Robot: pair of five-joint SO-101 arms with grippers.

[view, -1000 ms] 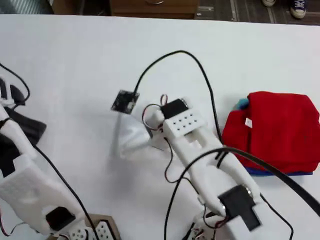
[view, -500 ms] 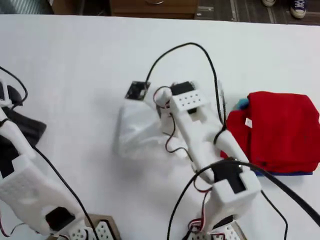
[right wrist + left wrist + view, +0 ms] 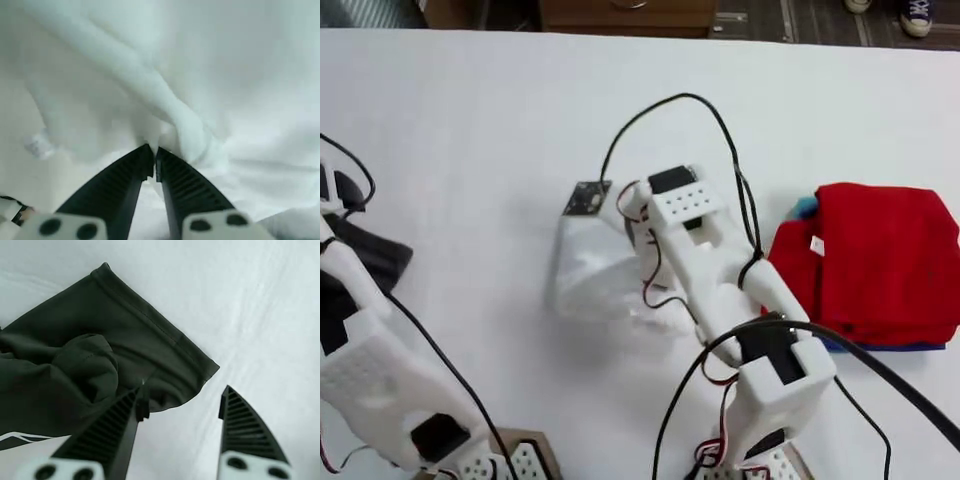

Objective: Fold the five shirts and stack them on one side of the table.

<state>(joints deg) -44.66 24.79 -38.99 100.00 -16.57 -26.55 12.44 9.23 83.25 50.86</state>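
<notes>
White crumpled shirt (image 3: 592, 275) pinched in right gripper (image 3: 153, 159), fingers nearly closed, at table (image 3: 470, 120) centre; arm stretched to 11 o'clock. Left gripper (image 3: 182, 402) spread wide, empty, over dark shirt (image 3: 75, 360) at 9 o'clock. Red folded shirt stack (image 3: 868, 262) at 3 o'clock.

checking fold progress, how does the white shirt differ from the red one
The white shirt lies rumpled in the middle of the table; the red shirt sits neatly folded near its right side. The right gripper is shut on the white shirt; the red shirt is in no gripper. Both lie on the same table.
</notes>
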